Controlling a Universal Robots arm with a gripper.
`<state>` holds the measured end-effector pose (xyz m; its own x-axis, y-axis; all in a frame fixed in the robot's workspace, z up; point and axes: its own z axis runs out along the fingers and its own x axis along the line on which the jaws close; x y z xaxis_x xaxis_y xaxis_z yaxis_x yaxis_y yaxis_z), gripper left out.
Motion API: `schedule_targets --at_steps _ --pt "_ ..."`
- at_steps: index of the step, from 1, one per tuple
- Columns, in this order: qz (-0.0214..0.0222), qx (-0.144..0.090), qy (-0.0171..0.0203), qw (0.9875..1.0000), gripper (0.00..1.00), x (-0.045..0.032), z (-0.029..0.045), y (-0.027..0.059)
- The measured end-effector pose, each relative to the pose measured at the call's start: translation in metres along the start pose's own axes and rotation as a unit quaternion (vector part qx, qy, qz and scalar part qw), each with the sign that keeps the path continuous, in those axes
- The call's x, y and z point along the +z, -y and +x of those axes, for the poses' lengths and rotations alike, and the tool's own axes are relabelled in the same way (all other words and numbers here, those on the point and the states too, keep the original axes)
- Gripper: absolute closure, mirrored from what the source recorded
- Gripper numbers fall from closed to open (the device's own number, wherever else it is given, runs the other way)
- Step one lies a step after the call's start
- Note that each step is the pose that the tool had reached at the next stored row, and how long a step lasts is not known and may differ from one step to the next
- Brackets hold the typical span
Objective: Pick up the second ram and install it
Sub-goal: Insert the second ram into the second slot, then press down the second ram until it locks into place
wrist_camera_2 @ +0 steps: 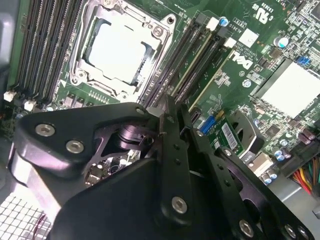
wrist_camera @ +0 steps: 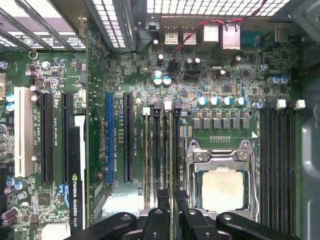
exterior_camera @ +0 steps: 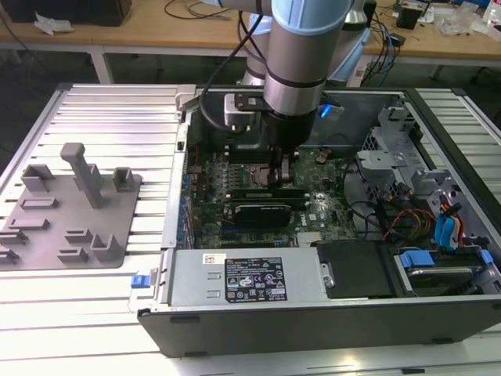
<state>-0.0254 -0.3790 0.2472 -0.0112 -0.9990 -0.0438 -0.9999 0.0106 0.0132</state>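
Note:
My gripper (exterior_camera: pixel 279 176) reaches down into the open computer case (exterior_camera: pixel 438 313), over the memory slots beside the processor socket (exterior_camera: pixel 252 178). In both wrist views its black fingers (wrist_camera: pixel 162 200) stand close together over a thin stick that stands on edge in a slot. I take that stick for the second ram (wrist_camera: pixel 175 150); only its pale top edge (wrist_camera_2: pixel 195 60) shows, running away from the fingertips. Another pale-edged stick (wrist_camera: pixel 147 150) sits a few slots over. The gripper (wrist_camera_2: pixel 172 107) looks shut on the ram's near end.
The processor socket (wrist_camera: pixel 222 190) with its metal frame lies right beside the slots, and more black slots (wrist_camera: pixel 277 160) lie beyond it. A graphics card (exterior_camera: pixel 262 211) sits close by. A grey tray (exterior_camera: pixel 70 211) with posts stands at the exterior view's left.

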Motion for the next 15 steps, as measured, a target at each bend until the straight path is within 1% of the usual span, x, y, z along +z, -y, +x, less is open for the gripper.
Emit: schedule_targets --at_steps 3,4,5,15 --pt "0.0000 0.000 0.0000 1.0000 0.84 -0.0010 0.0000 0.0000" --pt "0.0000 0.000 0.0000 1.0000 0.85 -0.0012 0.0000 0.0000" --pt "0.0000 0.000 0.0000 1.0000 0.92 -0.0013 0.0000 0.0000" --pt "0.0000 0.000 0.0000 1.0000 0.92 -0.0033 -0.0001 0.0000"
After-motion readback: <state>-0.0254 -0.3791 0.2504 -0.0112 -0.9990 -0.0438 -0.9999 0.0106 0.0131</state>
